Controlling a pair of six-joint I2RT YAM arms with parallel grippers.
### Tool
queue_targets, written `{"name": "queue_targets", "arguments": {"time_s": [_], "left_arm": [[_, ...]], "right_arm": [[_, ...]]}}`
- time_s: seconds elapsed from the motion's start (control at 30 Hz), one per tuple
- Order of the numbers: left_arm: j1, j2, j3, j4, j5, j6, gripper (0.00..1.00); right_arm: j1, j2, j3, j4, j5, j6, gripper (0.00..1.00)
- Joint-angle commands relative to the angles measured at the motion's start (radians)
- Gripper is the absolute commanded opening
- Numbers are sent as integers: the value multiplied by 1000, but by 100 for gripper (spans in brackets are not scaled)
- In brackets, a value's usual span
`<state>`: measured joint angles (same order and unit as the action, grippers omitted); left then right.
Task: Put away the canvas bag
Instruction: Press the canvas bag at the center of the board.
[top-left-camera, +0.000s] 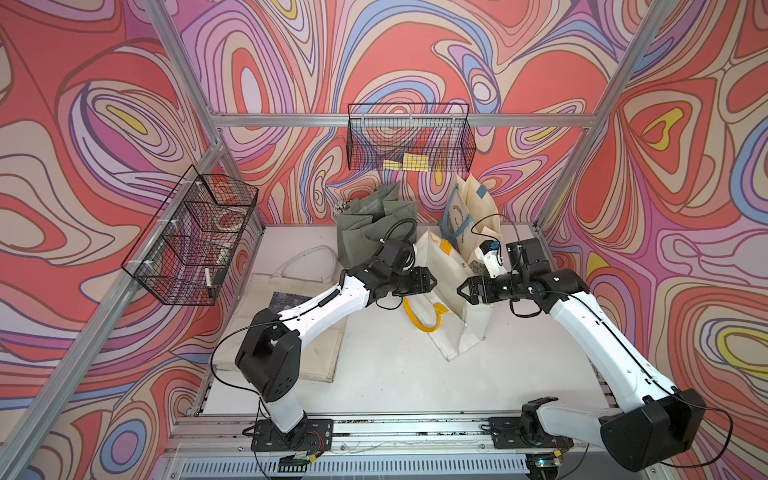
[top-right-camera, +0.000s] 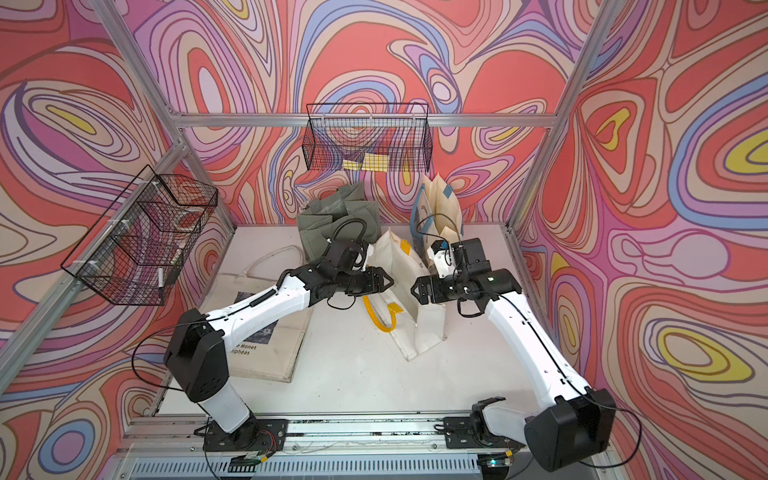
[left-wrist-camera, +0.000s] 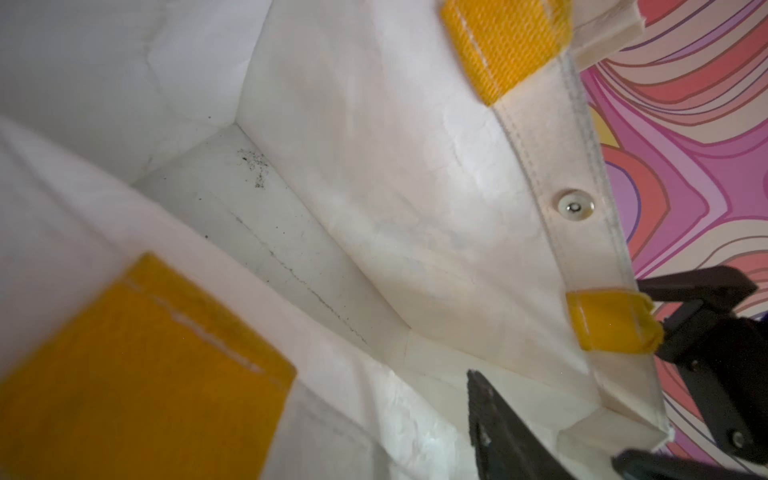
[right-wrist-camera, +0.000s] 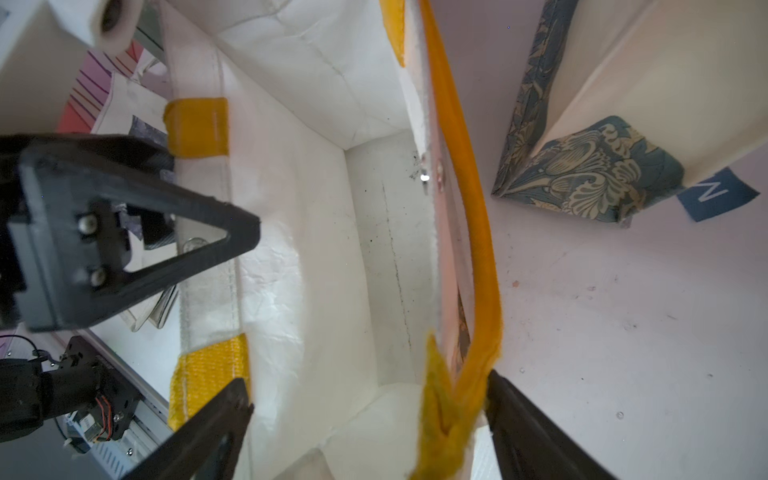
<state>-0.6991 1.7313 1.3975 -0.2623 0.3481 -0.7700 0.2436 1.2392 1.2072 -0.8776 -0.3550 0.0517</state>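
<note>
Right gripper astride canvas bag

1. both top views hang high at the front, looking down and toward the back wall, sharing the whole table.
2. each wrist camera sits very close, peering from opposite sides into the open mouth of the same white bag.

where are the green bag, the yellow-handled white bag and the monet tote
green bag (top-left-camera: 359, 239), in a top view, front panel
yellow-handled white bag (top-left-camera: 465, 330), in a top view, side wall
monet tote (top-right-camera: 286, 353), in a top view, cloth beside print
</note>
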Motion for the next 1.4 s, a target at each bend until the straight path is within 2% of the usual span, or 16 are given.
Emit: {"name": "queue_targets", "arguments": {"time_s": [0.0, 0.1, 0.17, 0.33, 0.57, 0.87, 1.0, 1.17, 1.37], "left_arm": [[-4, 18, 65, 72, 39, -43, 45], [-4, 41, 117, 57, 52, -53, 26], [-6, 55, 148, 44, 62, -62, 19], [-21, 86, 198, 20, 62, -93, 16], [-53, 142, 237, 24, 87, -137, 16], [-65, 151, 286, 25, 77, -174, 28], [-65, 152, 298, 38, 66, -210, 39], [-66, 165, 321, 25, 70, -203, 47], [-71, 198, 351, 6, 92, -168, 53]], "right_arm": [[-4, -26, -17, 13, -67, -49, 93], [-4, -21, -8, -1, -98, -86, 93], [-4, -16, 1, -7, -125, -103, 93], [-2, 31, 42, -39, -161, -116, 93], [6, 61, 56, -24, -120, -86, 96], [60, 58, 47, 64, -99, -17, 96], [64, 48, 24, 72, -86, -34, 96], [62, -26, -69, 187, -188, -50, 96], [63, -53, -120, 245, -292, -89, 94]]}}
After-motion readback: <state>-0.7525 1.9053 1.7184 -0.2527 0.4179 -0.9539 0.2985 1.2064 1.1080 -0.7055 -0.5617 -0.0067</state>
